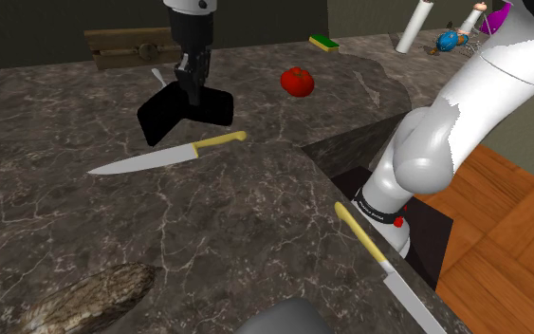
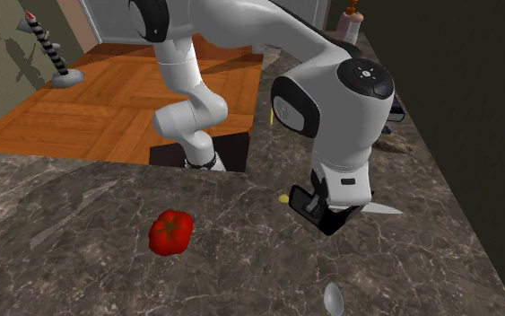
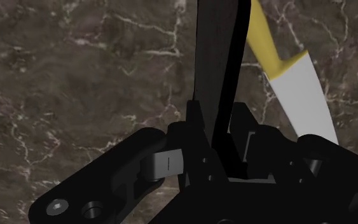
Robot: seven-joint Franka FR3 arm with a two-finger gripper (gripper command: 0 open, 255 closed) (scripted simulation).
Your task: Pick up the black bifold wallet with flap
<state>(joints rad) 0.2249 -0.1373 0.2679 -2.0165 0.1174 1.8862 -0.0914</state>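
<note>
The black bifold wallet (image 1: 181,113) hangs spread open under my gripper (image 1: 194,93), which is shut on its upper fold. From the second exterior view the wallet (image 2: 311,207) is a dark slab clasped at the gripper (image 2: 329,215), just above the dark marble counter (image 2: 80,260). In the wrist view the wallet (image 3: 218,57) is seen edge-on, a thin black strip running out from between the fingers (image 3: 195,121). I cannot tell whether its lower edge touches the counter.
A knife with a yellow handle (image 1: 165,157) lies just beside the wallet. A red tomato (image 1: 297,82) sits toward the shoulder view's right. A second knife (image 1: 383,266) rests at the counter's edge near the stand. A spoon (image 2: 333,296) lies close by.
</note>
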